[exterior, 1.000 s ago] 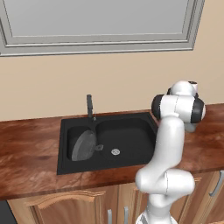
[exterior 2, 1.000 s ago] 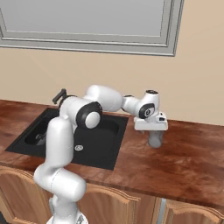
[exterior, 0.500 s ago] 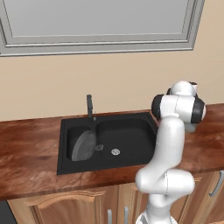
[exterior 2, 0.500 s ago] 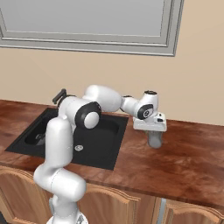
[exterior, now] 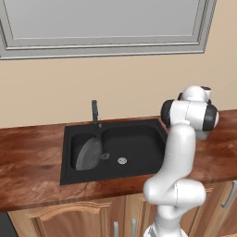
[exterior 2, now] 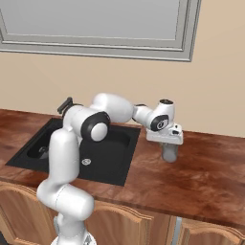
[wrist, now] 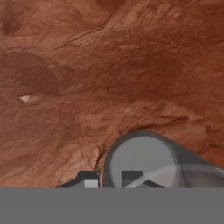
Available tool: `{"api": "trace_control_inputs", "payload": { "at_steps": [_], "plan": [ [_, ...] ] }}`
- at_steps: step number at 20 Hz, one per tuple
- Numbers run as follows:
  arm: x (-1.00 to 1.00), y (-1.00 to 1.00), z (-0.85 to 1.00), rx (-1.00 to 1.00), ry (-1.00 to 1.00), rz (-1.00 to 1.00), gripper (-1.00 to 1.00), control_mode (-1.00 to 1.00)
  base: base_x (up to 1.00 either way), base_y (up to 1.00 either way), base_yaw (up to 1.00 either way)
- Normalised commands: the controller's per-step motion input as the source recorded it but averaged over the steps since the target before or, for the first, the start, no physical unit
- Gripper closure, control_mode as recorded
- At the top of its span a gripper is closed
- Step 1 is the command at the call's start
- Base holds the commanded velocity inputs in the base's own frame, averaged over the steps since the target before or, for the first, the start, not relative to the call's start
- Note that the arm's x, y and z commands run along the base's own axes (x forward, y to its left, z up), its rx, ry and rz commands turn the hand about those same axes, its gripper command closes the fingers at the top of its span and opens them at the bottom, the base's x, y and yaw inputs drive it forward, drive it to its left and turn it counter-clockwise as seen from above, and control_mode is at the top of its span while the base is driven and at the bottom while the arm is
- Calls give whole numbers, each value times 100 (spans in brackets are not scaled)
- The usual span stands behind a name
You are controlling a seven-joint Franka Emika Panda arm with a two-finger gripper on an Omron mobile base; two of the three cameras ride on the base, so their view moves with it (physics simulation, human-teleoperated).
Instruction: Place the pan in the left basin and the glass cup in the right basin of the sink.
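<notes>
Reddish-brown wooden tabletop [exterior 2: 206, 177] spans the frame; the black sink [exterior: 139, 143] sits centre-left, the pan [exterior: 88, 154] leaning in the left basin [exterior: 76, 141]. Right of centre, the tool [exterior 2: 168, 146] is clamped on the glass cup [exterior 2: 169, 152]'s wall; that thin rim grip could slip on lifting.

Sink [exterior: 139, 127] matte black, silver drain [exterior: 122, 160]. Pan [exterior: 88, 153] dark grey. Cup [exterior 2: 169, 152] pale translucent grey. Counter [exterior 2: 201, 177] mottled reddish-brown, marbled. Arm [exterior 2: 64, 158] white, dark joints. Wall [exterior: 55, 88] beige, window frame [exterior: 106, 48] light grey, cabinets [exterior 2: 134, 225] tan wood.
</notes>
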Motion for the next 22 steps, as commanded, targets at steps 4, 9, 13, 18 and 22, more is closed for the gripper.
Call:
{"api": "trace_control_inputs", "payload": {
  "at_steps": [4, 9, 13, 18, 22],
  "plan": [
    [-17, 11, 22, 0, -1, 0, 100, -100, 0, 0, 0],
    [-27, 30, 30, 0, 0, 0, 100, -100, 0, 0, 0],
    [-30, 36, 33, 0, 3, 0, 100, -100, 0, 0, 0],
    [-35, 34, 32, 0, 3, 0, 100, -100, 0, 0, 0],
    [-36, 40, 28, 0, 0, 0, 100, -100, 0, 0, 0]
  ]
}}
